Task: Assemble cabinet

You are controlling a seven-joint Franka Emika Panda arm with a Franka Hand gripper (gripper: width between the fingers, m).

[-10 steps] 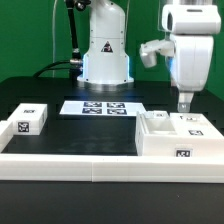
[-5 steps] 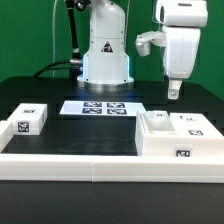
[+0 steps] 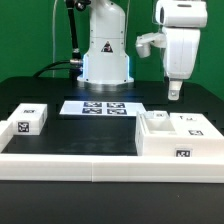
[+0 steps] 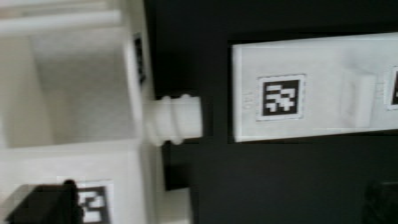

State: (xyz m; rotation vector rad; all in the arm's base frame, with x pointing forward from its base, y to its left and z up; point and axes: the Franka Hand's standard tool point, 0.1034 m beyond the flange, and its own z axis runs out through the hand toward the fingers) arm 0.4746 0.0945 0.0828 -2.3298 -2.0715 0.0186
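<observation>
The cabinet (image 3: 178,136), a large white box with tag markers and small tagged insets on top, stands at the exterior view's right. My gripper (image 3: 174,94) hangs a short way above its top, touching nothing. In the wrist view the cabinet (image 4: 71,90) shows an open hollow and a short round peg (image 4: 178,118) sticking out of its side. Only dark finger edges (image 4: 32,200) show at the frame's corners, wide apart, with nothing between them; the gripper (image 4: 210,212) is open and empty.
A small white tagged block (image 3: 30,120) sits at the exterior view's left. The marker board (image 3: 103,108) lies in front of the robot base and another white tagged piece shows in the wrist view (image 4: 311,90). A long low white rail (image 3: 90,161) runs along the front.
The gripper moved back toward the robot base at about the same height and shifted slightly toward the exterior view's left. It is moving now.
</observation>
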